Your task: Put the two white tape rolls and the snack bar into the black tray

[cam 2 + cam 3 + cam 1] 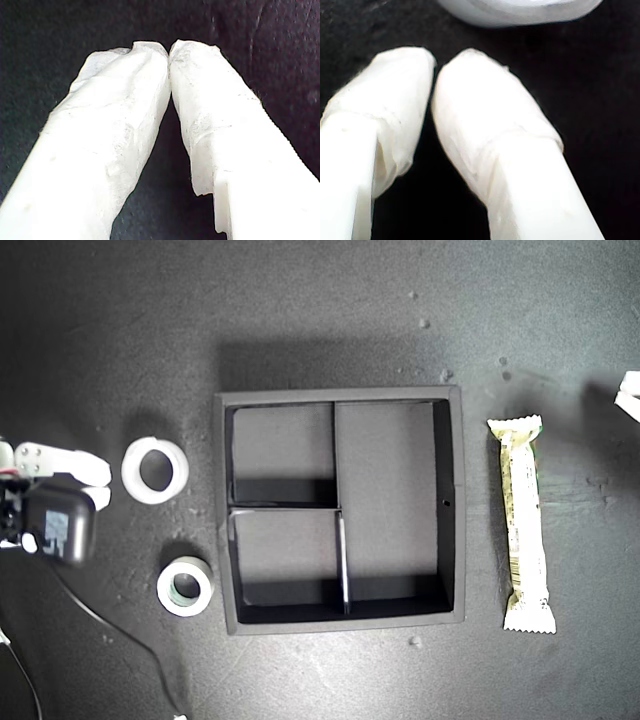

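Both rolls (pixel 155 470) (pixel 186 586) and the bar (pixel 526 524) lie on the bench (pixel 320 320) outside the tray (pixel 340 614). My second gripper (pixel 434 62) is clenched on nothing near the plain roll; my first gripper (pixel 169 49) is likewise clenched, empty.

A dark matte tabletop (pixel 330 320) fills the exterior view. Pale crumbs (pixel 424 323) speckle it toward the upper right, with one (pixel 414 641) lower, right of centre. Faint smears (pixel 580 490) mark the right side.
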Robot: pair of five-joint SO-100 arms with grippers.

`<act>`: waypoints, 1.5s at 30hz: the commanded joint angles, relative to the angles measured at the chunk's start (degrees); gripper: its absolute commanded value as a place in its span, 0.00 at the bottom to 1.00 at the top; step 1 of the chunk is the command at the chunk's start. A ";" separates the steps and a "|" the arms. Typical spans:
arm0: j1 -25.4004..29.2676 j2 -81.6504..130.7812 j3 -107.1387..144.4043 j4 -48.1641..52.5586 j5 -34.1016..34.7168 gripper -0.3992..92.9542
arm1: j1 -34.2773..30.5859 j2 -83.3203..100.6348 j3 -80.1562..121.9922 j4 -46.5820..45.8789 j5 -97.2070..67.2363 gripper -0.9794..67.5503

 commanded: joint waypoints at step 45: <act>5.27 -72.86 -38.23 -11.69 12.74 0.16 | -4.83 0.53 -7.12 -10.81 -2.29 0.01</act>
